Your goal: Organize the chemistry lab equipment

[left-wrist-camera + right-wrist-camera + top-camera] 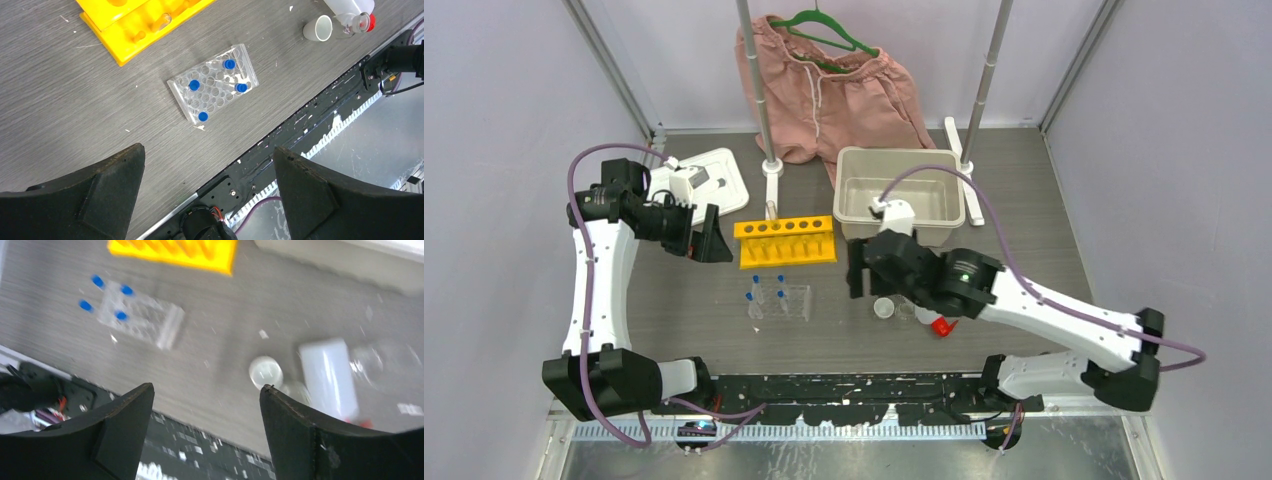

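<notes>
1. both jaw pairs stand spread and hold nothing. my left gripper [207, 150] hangs above the table left of the yellow tube rack [786, 241]. my right gripper [206, 387] hangs over bare table between the clear grid rack [214, 82] and the white dish [266, 371].
2. location: the grid rack sits mid-table, just in front of the yellow rack. the squeeze bottle [327, 375] lies on its side right of the dish, partly under my right arm.
3. risk: lying down, the bottle could roll if i clip it and knock the dish or the beaker [347, 22] just beside it.
4. risk: the grid rack looks light; an off-centre descent could shove it and topple the blue-capped tubes [229, 63].
5. count: one yellow rack, one grid rack, four tubes, one bottle, one dish, one certain beaker. i cannot confirm a second, blurred clear shape beyond the bottle.
</notes>
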